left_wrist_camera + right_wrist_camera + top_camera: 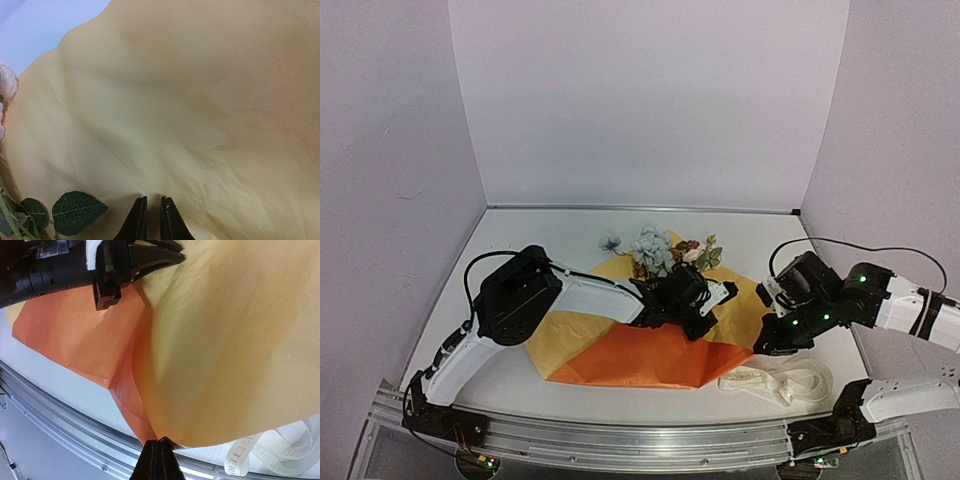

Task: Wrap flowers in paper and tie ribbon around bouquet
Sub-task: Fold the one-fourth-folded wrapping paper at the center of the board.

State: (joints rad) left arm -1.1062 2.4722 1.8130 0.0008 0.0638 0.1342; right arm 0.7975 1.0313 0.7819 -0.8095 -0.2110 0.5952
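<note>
The paper (640, 362) lies mid-table, its orange side folded over at the front and its pale yellow backing (570, 330) showing at the left. The flowers (655, 248) stick out at its far edge; a green leaf (75, 211) and a pink bloom (7, 85) edge the left wrist view. My left gripper (705, 322) is over the middle of the sheet, its jaws nearly together on a pucker of yellow paper (200, 100). My right gripper (161, 441) is shut on the paper's right edge (225, 340), which is lifted. The ribbon (775, 382) lies loose at the front right.
A metal rail (620, 440) runs along the near table edge, just below the paper's front corner. Grey walls close in the back and both sides. In the right wrist view, the ribbon's (270, 450) loops lie under the raised paper.
</note>
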